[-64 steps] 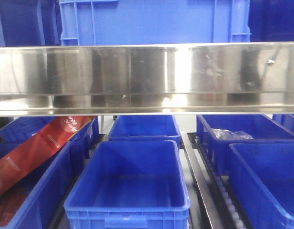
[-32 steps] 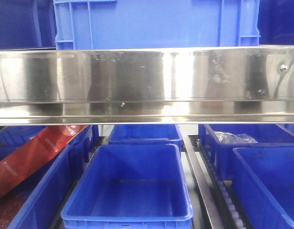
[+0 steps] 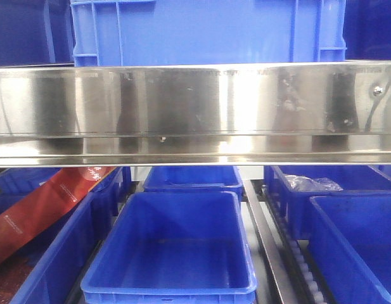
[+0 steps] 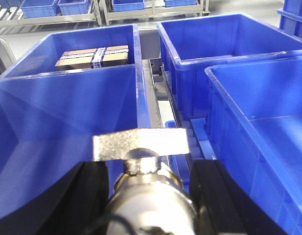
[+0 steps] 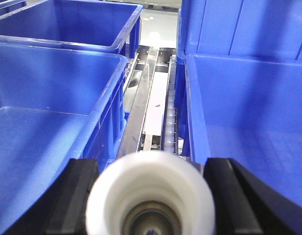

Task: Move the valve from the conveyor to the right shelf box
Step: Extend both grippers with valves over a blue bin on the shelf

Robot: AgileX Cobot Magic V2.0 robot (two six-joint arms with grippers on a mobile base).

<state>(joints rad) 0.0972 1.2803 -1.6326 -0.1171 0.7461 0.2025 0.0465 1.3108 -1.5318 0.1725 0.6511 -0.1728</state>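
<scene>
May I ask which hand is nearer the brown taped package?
Likely left: the package lies in a bin ahead of the left hand gripping the valve; the right hand, gripping a white-capped part, sees none.

Front view shifts slightly
The steel shelf beam [image 3: 195,114] sits lower and looks larger than in the earliest front view; the middle blue bin [image 3: 170,253] has slid down-frame, seemingly from camera motion.
</scene>
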